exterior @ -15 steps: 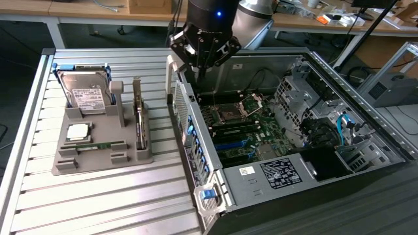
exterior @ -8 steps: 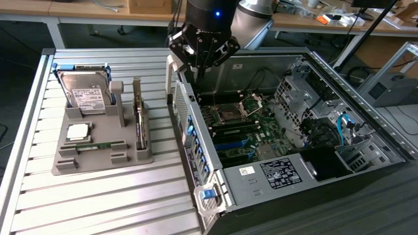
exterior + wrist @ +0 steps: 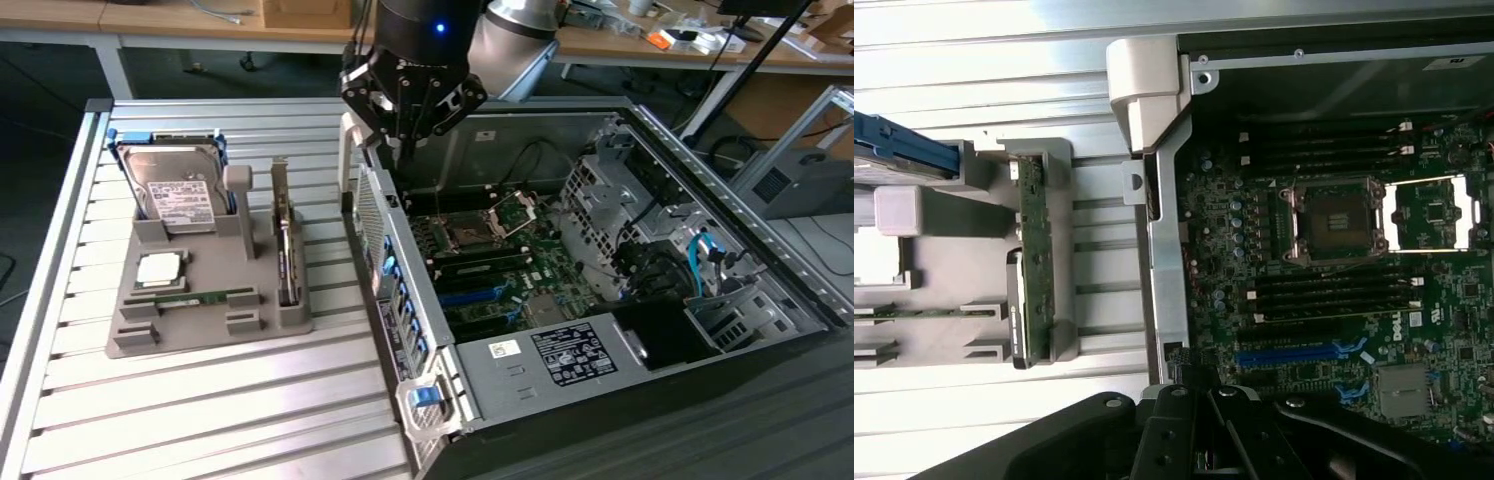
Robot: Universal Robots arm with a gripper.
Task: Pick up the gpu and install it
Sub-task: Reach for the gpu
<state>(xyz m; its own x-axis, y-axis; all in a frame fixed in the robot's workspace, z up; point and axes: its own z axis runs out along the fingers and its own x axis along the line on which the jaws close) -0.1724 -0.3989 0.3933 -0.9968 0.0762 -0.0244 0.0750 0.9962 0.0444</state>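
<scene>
**A:** Where does the gpu sit, and what room is there around it?

**B:** The gpu (image 3: pixel 283 245) stands on its long edge in a slot of the grey holder (image 3: pixel 200 325), on the side nearest the computer case (image 3: pixel 378 215). The space above its top edge is free. From the wrist view it reads as a narrow strip seen from above.

**A:** And its neighbours?

**B:** To the exterior view's left, in the same holder, a hard drive (image 3: pixel 180 195) stands upright. A processor chip (image 3: pixel 160 268) lies flat and a memory stick (image 3: pixel 200 297) stands on edge in front of the drive. On the gpu's other side, a narrow strip of bare slatted tabletop (image 3: pixel 214 420) separates the holder from the case wall.

**A:** How does the case lie?

**B:** It lies on its side with the open face upward, so the motherboard (image 3: pixel 487 270) is exposed. The wall facing the holder rises above the tabletop.

**A:** And the arm?

**B:** It comes in from the far side of the scene, with the wrist pointing straight down. The gripper (image 3: pixel 400 148) hangs over the far end of that wall, higher than the gpu and well apart from it.

**A:** What about its fingers?

**B:** They are pressed together, with nothing between them.
</scene>
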